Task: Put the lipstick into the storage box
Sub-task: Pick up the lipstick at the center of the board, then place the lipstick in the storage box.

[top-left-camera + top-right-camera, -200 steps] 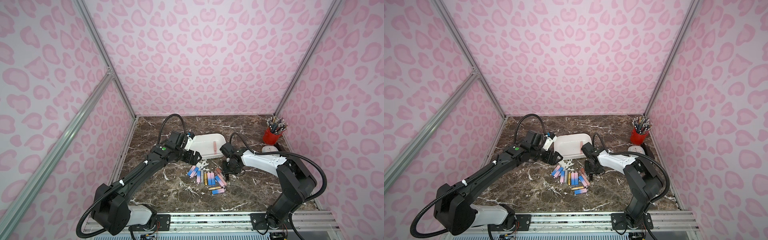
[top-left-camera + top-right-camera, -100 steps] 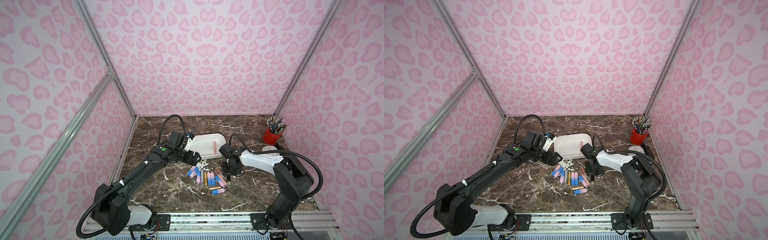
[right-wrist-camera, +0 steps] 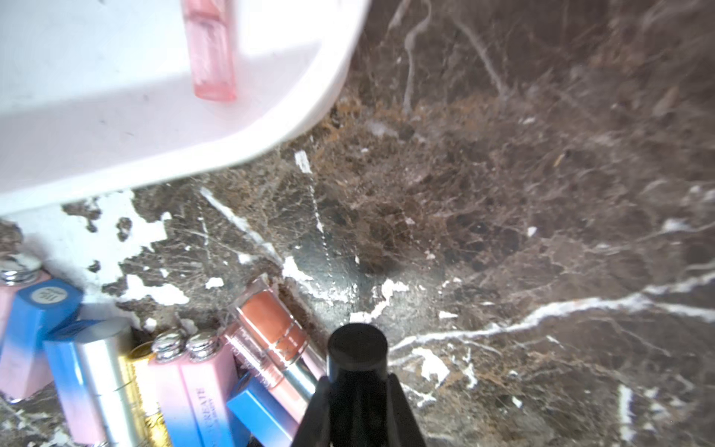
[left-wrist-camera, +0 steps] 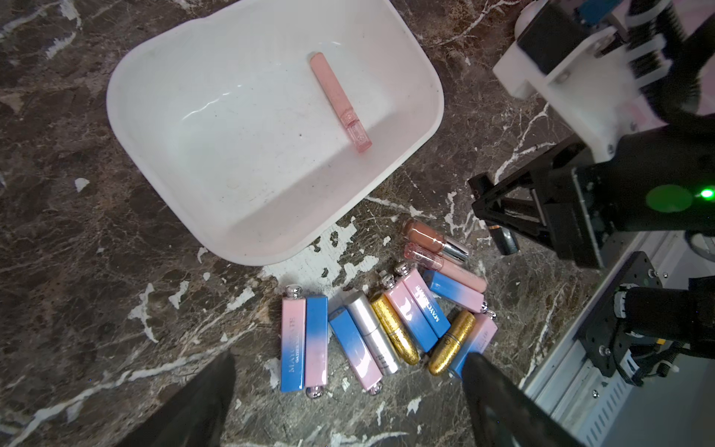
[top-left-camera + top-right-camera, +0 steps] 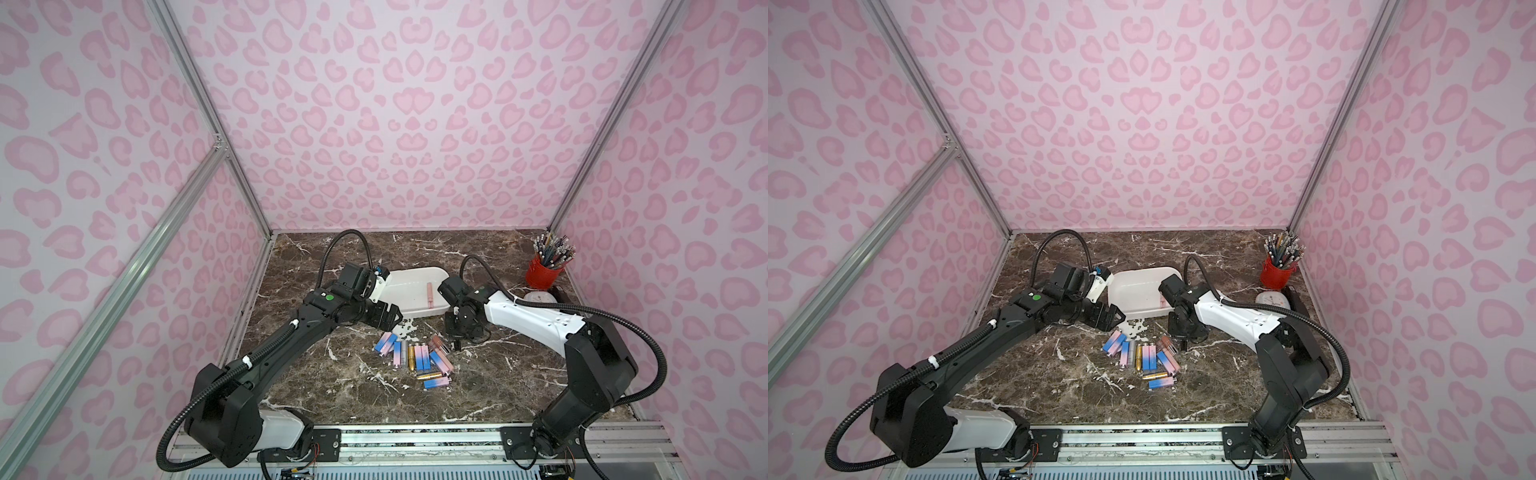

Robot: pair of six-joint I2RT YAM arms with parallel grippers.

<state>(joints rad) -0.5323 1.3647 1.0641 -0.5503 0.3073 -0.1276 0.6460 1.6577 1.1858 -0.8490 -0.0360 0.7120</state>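
right tool [image 3: 356, 381] clamps a black lipstick [image 3: 356, 344] beside the lipstick pile [image 4: 387, 329]; left tool [image 5: 386, 318] wide, near storage box [image 4: 232, 154].

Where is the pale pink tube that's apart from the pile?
In the left wrist view, the pale pink tube lies flat inside the white tub, near its wall on the robot's right, just beyond the pile of lipsticks.

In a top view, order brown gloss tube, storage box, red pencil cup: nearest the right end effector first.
1. brown gloss tube, beside the right end effector gripping a black lipstick.
2. storage box, just behind.
3. red pencil cup, back corner.
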